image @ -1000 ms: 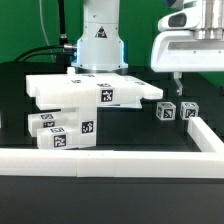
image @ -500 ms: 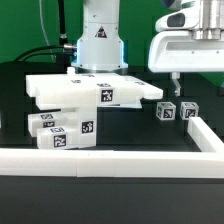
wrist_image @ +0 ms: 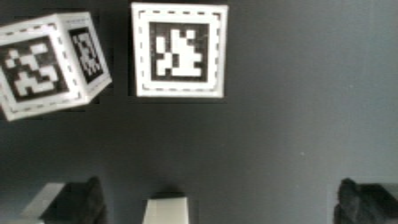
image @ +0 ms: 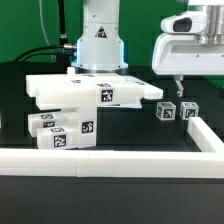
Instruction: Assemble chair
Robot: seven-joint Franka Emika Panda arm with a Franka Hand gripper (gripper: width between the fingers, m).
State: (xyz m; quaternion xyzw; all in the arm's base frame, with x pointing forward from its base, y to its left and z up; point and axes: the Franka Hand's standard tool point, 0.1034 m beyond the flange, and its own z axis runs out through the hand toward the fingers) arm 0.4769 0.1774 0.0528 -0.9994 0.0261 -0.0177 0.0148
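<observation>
Collision is the chief hazard to be judged from the exterior view. The gripper (image: 178, 76) is held above the table, over the small cubes (image: 165, 110) that stand just beside each other near the border rail (image: 206, 136) at the exterior view's right. If it were lowered off-centre, a finger could be brought down on a cube's top, or one cube could be knocked against its neighbour or the rail. The jaw opening cannot be made out in this view. The chair is seen partly assembled: a wide flat slab (image: 95, 92) appears to rest on other white parts in front of the robot base (image: 100, 45), and blocky legs (image: 60, 130) are joined to the upright seat beneath it, pointing toward the exterior view's left. All are matte white and marked with small black-and-white tags. In the wrist view the gripper (wrist_image: 214, 205) is shown spread open with nothing held, its dark fingers (wrist_image: 71, 200) being set well apart. Two tagged cubes are seen on the dark table (wrist_image: 285, 140), one turned askew (wrist_image: 50, 65) and the other square-on (wrist_image: 182, 50). As neither is centred between the fingers, a grasp closed from here is judged likely to miss, or to catch only a corner and spin the piece. A small pale shape (wrist_image: 164, 207) between the fingers cannot be identified.
</observation>
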